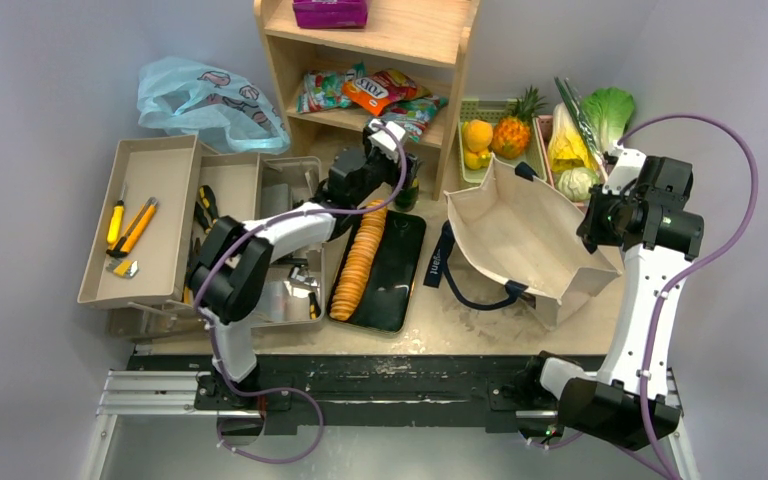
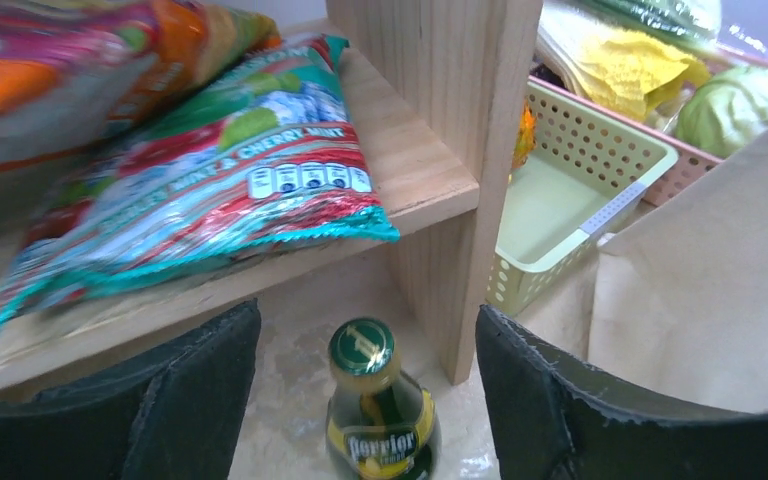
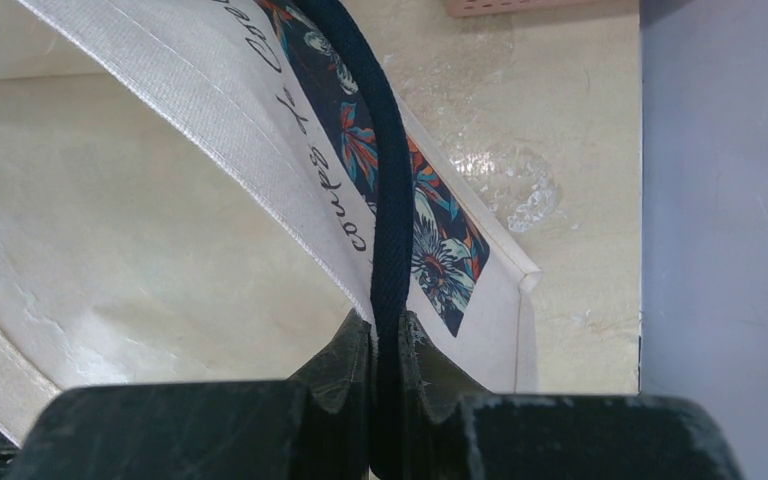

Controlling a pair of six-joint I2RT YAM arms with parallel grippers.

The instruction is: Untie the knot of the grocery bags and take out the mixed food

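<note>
The stiff, coarse-woven cream canvas tote (image 1: 520, 230) lies open-mouthed at 3 o'clock on the table (image 1: 460, 335). Its flat navy webbing strap (image 3: 390, 200) is pinched tight in the right gripper (image 3: 385, 345). The smooth, round-shouldered green glass bottle (image 2: 378, 410) stands at 12 o'clock of the glossy black tray (image 1: 395, 270), between the widely spread jaws of the left gripper (image 2: 365, 320). This looks like the emptying step. Any next move near the bottle should be straight and vertical so it isn't tipped. The crinkly light-blue plastic bag (image 1: 205, 100) sits at 10 o'clock.
</note>
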